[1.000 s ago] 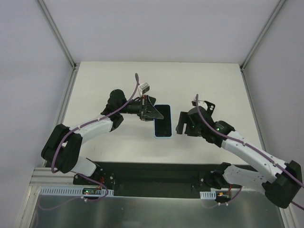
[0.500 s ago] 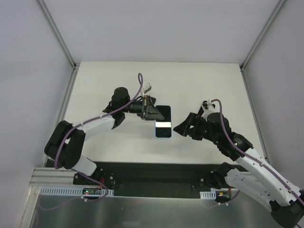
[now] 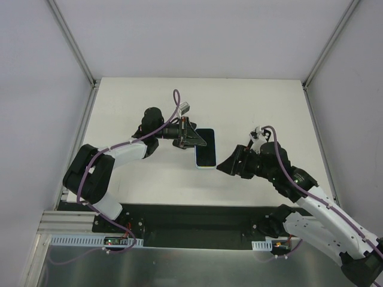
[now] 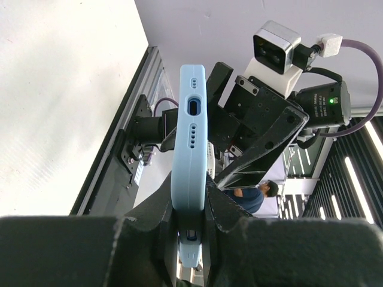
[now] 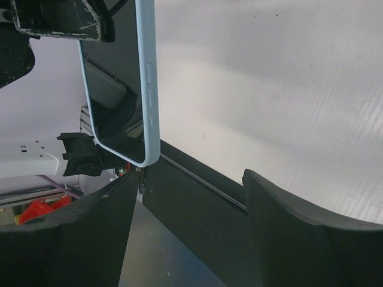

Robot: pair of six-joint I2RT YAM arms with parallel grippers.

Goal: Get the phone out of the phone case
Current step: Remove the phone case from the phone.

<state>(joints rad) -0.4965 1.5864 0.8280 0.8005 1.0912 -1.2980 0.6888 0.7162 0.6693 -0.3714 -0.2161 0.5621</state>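
Observation:
The phone (image 3: 205,147) is a glossy black slab seated in the pale blue phone case (image 3: 204,168). My left gripper (image 3: 191,139) is shut on the case's far left part and holds it off the table. In the left wrist view the case (image 4: 189,149) stands edge-on between my fingers, port end facing the camera, and the gripper (image 4: 190,200) pinches both faces. My right gripper (image 3: 226,164) is open and empty, just right of the case's near right corner. In the right wrist view the phone screen (image 5: 114,89) and case rim (image 5: 149,89) hang above the left finger (image 5: 90,227).
The white table (image 3: 257,107) spreads around the phone. A black base strip (image 3: 197,218) runs along the near edge. Grey walls and metal frame posts (image 3: 75,45) close in the sides. The right arm and its camera (image 4: 272,51) show behind the case.
My right gripper has swung higher and closer to the case's near right corner. My left gripper has shifted the phone slightly toward the far side.

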